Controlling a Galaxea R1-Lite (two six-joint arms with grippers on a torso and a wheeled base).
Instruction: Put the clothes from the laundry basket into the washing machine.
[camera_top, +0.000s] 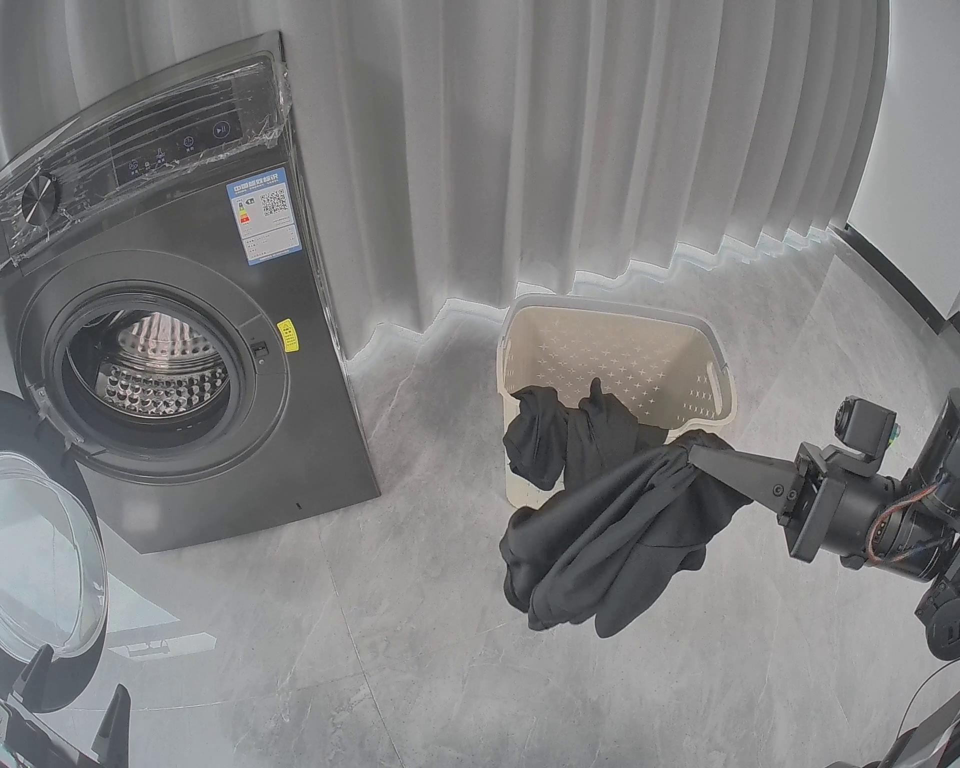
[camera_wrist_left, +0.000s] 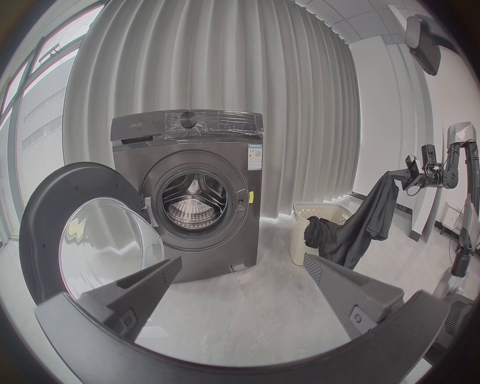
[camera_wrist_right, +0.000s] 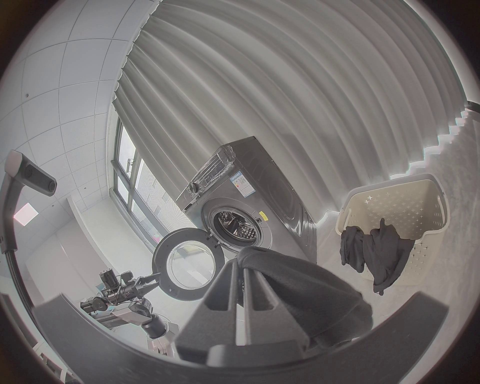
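Right claw (camera_top: 700, 457) pinches a black garment (camera_top: 620, 545), which hangs just beside the laundry basket (camera_top: 610, 308). More dark cloth (camera_top: 565, 430) drapes over its rim. The washing machine (camera_top: 300, 420) stands open, its drum (camera_top: 160, 375) apparently empty: nothing loaded yet, everything left to do. Left claw (camera_wrist_left: 241, 261) spread, holding nothing.

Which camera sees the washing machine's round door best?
The left wrist view. The door shows there big and nearly whole, standing open and facing the camera. The head view catches just part of it at the picture's edge. The right wrist view shows it whole but far off and small.
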